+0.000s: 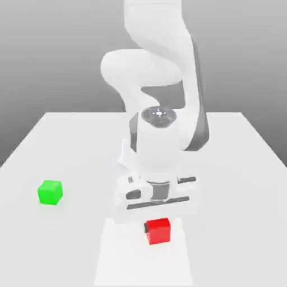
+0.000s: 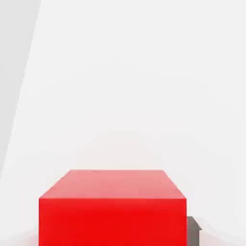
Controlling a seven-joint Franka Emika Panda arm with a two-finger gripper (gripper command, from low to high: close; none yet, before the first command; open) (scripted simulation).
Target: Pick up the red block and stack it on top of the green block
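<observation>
Arm lowered over the red block near the table's front edge.

The state of the jaws cannot be told, the hand [image 1: 157, 220] being pale against the table [image 1: 235, 168]. Just beneath it the red block [image 1: 158, 230] is seen as a plain, smooth bright cube, its base cut off in the hand view [image 2: 113, 211]. The green block [image 1: 50, 192], equally plain, is set well apart toward the table's left edge.
</observation>
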